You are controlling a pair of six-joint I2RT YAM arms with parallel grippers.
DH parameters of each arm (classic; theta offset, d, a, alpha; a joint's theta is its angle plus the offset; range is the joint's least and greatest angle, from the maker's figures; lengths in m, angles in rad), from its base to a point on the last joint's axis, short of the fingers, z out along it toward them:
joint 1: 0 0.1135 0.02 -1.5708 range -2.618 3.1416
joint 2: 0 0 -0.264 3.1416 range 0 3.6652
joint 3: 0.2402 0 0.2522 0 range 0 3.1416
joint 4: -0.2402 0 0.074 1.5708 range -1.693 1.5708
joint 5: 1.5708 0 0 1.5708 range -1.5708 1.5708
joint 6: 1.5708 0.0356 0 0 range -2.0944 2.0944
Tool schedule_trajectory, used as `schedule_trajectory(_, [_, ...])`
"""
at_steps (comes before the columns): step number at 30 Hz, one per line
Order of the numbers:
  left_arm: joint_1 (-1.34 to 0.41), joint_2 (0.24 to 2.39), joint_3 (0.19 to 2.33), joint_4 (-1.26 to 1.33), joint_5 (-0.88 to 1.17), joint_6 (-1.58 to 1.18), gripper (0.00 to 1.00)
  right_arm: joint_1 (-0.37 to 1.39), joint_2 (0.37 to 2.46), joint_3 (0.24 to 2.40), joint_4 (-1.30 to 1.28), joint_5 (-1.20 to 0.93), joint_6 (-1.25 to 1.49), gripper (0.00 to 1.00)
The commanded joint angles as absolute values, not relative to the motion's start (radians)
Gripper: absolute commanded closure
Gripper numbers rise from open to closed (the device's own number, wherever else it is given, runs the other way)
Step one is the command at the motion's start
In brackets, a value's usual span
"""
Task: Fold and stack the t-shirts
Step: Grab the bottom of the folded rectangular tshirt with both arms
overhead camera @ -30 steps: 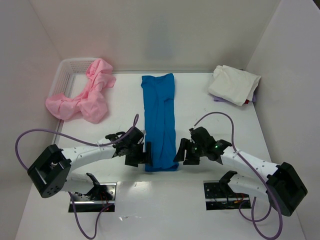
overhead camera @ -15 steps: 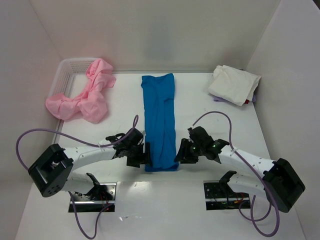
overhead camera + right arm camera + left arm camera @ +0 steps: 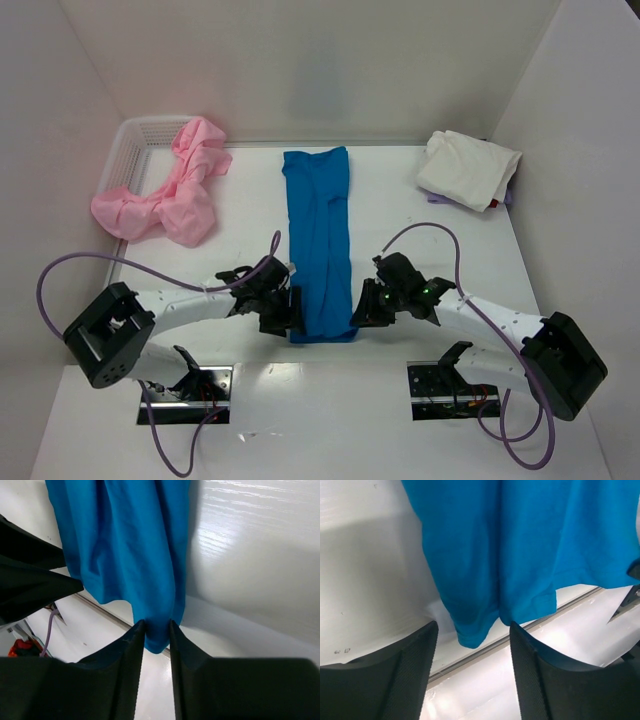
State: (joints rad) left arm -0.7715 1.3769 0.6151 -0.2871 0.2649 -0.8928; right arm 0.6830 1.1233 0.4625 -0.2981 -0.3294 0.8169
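Observation:
A bright blue t-shirt [image 3: 318,235] lies as a long narrow strip down the middle of the table. My left gripper [image 3: 288,312] is at its near left corner. In the left wrist view that gripper [image 3: 472,627] is open, the blue t-shirt [image 3: 520,545] corner hanging between the fingers [image 3: 415,650] without touching them. My right gripper [image 3: 357,308] is at the near right corner. The right wrist view shows the gripper [image 3: 156,625] closing around the blue t-shirt [image 3: 130,545] corner. A pale pink t-shirt lies crumpled at the far left. A cream-white t-shirt [image 3: 468,168] sits folded at the far right.
A white lattice basket [image 3: 135,150] stands in the far left corner, with the pink cloth spilling over it. White walls close in the table on three sides. The arm bases and purple cables sit along the near edge.
Both grippers have narrowed and edged inward onto the near corners of the blue t-shirt. The right one is still closing around its corner; the left is still wide.

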Motion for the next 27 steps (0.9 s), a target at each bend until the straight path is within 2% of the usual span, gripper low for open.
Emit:
schedule_trajectory(1, [-0.769,1.407,0.609,-0.282,0.284,-0.876,0.35,0.692,1.117,0.474,-0.247,-0.344,0.818,0.7])
schedule_trajectory(6, [-0.769,1.417,0.609,-0.282,0.293,-0.867,0.45,0.692,1.117,0.474,-0.238,-0.353,0.818,0.87])
schedule_trajectory(10, [-0.769,1.417,0.6,-0.282,0.293,-0.867,0.62,0.692,1.117,0.474,-0.238,-0.353,0.827,0.98])
schedule_trajectory(14, [-0.769,1.417,0.611,-0.293,0.282,-0.857,0.82,0.692,1.088,0.465,-0.262,-0.353,0.845,1.0])
schedule_trajectory(15, [-0.769,1.408,0.611,-0.313,0.269,-0.857,0.94,0.692,1.077,0.465,-0.262,-0.353,0.854,1.0])
schedule_trajectory(16, [-0.769,1.408,0.62,-0.325,0.268,-0.857,1.0,0.692,1.048,0.465,-0.277,-0.353,0.854,1.0])
schedule_trajectory(22, [-0.759,1.338,0.69,-0.411,0.235,-0.821,1.0,0.692,0.992,0.488,-0.333,-0.334,0.867,1.0])
schedule_trajectory(27, [-0.707,1.264,0.788,-0.477,0.238,-0.775,1.0,0.692,1.028,0.604,-0.399,-0.269,0.83,1.0])
